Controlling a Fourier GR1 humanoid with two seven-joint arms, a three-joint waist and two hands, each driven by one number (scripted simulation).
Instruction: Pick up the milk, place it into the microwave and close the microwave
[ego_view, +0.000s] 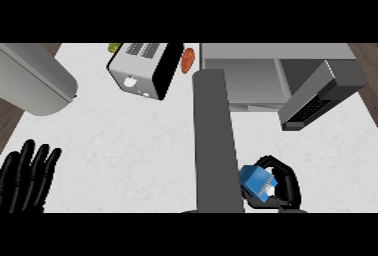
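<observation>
**Milk in the right hand, microwave door open**

The milk carton (256, 180) sits low in the view, right of centre, wrapped in the black right hand (286, 189). It is a small blue box held askew, one blue face turned up and to the left, and a pale ribbed edge running diagonally along the side nearest the palm. So much of it is covered that I cannot tell which way its long axis runs or where its top points. The fingers arch over the top of the carton and the thumb comes round from below, so the hand is closed around the milk.

Just left of it the microwave's long grey door (215, 140) stretches straight up the view. The left hand (26, 179) rests at the lower left edge, fingers straight and pointing up, holding nothing.

The counter (125, 145) is white with faint marbling. The grey microwave (240, 56) stands at its far right, its door swung out on the left, towards me, right beside the milk. A white and black toaster (142, 70) stands further left, with a red-orange thing (188, 59) just beside it. A big grey cylinder (29, 80) fills the upper left corner. Dark wooden floor (7, 117) shows past the counter's left edge.
</observation>
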